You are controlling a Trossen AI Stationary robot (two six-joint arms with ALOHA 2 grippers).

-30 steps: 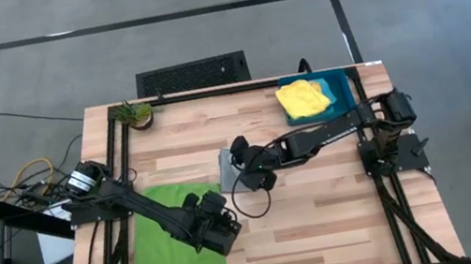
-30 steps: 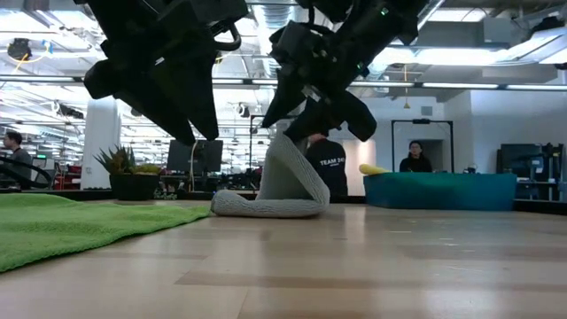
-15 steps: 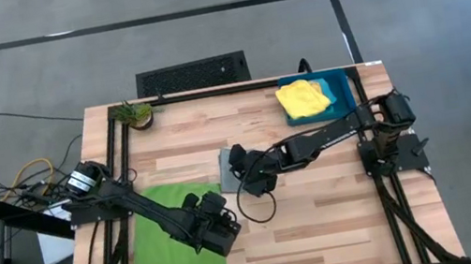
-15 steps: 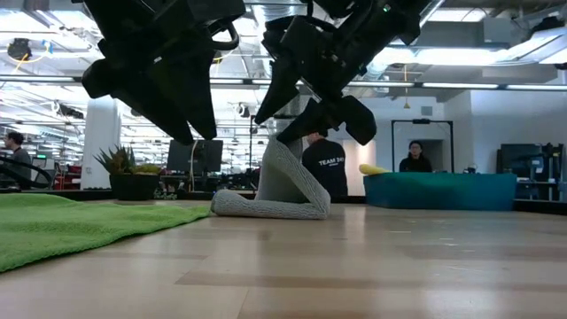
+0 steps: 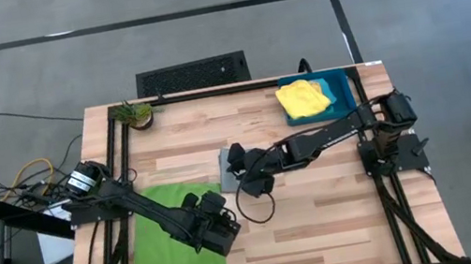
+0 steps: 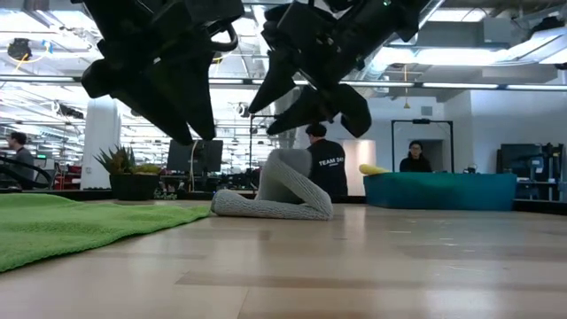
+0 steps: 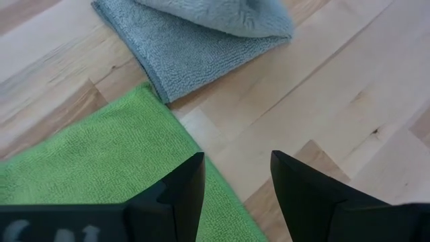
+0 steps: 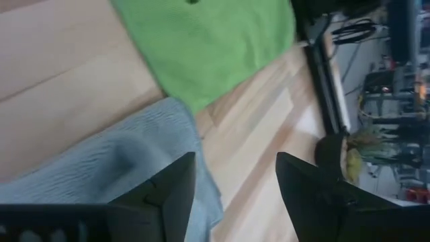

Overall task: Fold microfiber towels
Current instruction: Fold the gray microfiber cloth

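Note:
A grey towel [image 5: 225, 165] lies near the table's middle, folded over on itself, with a rounded hump [image 6: 288, 168] standing up from its flat lower layer [image 6: 257, 208]. My right gripper [image 6: 306, 102] hangs open just above that hump, its fingers [image 8: 168, 195] apart from the cloth. A lime green towel [image 5: 173, 246] lies spread flat at the near left. My left gripper [image 7: 235, 181] hovers open over bare wood beside the green towel's far right corner [image 7: 144, 94]. A yellow towel [image 5: 300, 98] lies crumpled in the teal bin [image 5: 342, 87].
A small potted plant [image 5: 136, 114] stands at the far left corner. The teal bin sits at the far right corner. Bare wood [image 5: 343, 210] stretches across the table's near right. People stand in the room beyond the far edge [image 6: 415, 158].
My right gripper has rolled at the wrist and risen a little off the grey towel. The towel's upright fold, which reached up to the fingers, has slumped into a lower, rounder hump, while its bottom layer stayed on the table.

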